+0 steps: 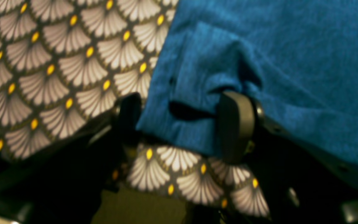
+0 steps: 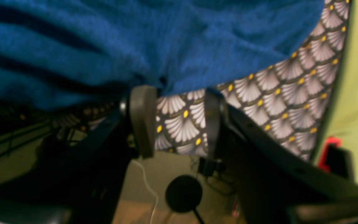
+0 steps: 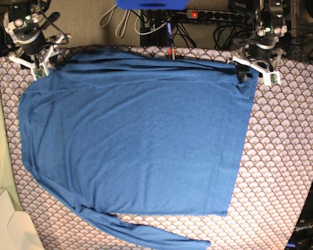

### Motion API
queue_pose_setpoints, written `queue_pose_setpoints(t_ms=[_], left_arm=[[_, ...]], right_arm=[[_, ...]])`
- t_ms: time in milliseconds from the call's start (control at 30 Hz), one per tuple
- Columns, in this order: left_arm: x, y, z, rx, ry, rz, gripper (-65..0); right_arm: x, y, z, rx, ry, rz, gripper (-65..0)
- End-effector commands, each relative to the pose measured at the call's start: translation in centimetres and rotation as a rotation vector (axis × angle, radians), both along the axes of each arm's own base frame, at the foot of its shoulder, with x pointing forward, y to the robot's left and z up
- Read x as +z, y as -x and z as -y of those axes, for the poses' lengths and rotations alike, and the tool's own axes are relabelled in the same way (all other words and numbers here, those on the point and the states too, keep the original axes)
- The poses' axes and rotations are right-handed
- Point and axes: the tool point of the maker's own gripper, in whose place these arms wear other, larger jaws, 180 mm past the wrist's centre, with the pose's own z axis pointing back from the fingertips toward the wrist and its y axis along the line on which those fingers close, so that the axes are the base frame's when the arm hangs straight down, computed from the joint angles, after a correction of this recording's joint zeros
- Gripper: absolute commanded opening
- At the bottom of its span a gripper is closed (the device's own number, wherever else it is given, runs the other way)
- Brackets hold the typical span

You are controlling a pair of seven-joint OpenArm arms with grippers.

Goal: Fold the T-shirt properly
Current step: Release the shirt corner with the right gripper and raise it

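Note:
The blue T-shirt lies spread flat on the scallop-patterned cloth, one long sleeve trailing along the near edge. My left gripper is at the shirt's far right corner. In the left wrist view its jaws stand apart, and the shirt's corner lies between them. My right gripper is at the shirt's far left corner. In the right wrist view it is open, and the shirt's edge lies just past its fingertips, with patterned cloth showing in the gap.
A power strip and cables lie behind the table's far edge. A pale cream object sits at the near left corner. The patterned cloth is bare to the right of the shirt.

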Motion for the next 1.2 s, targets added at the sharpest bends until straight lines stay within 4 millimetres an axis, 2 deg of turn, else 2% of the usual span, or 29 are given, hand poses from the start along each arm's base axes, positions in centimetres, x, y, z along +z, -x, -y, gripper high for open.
queue_pose_setpoints(t_ms=[0, 100, 233, 367, 533, 633, 867, 1167], left_arm=[[1.4, -0.5, -0.1, -0.009, -0.014, 0.044, -26.7], [2.9, -1.1, 0.3, -0.021, -0.018, 0.084, -26.7], [3.2, -1.2, 0.3, -0.021, -0.02, 0.091, -26.6], [3.4, -1.3, 0.0, -0.02, -0.028, 0.096, -26.6], [4.1, -1.4, -2.2, 0.033, -0.055, 0.113, -26.6], [4.2, -1.5, -2.5, 0.034, -0.062, 0.116, -26.6], [4.2, -1.5, -2.4, 0.035, -0.061, 0.116, -26.6], [4.2, -1.5, -2.4, 0.036, -0.06, 0.116, -26.6]], right_arm=[[1.7, -1.1, 0.0, 0.013, 0.007, 0.062, -38.1], [3.1, -1.9, -0.6, 0.031, 0.007, 0.104, -37.9], [3.2, -2.2, -1.0, 0.05, 0.008, 0.108, -37.9], [2.6, -2.0, -3.3, 0.132, -0.017, 0.083, -37.9], [1.9, -2.3, -6.7, 0.225, -0.064, 0.07, -37.9], [1.9, -2.7, -7.9, 0.266, -0.076, 0.074, -37.9], [1.5, -4.2, -8.1, 0.271, -0.042, 0.034, -37.9], [0.2, -3.6, -8.3, 0.284, -0.044, -0.007, -37.9]])
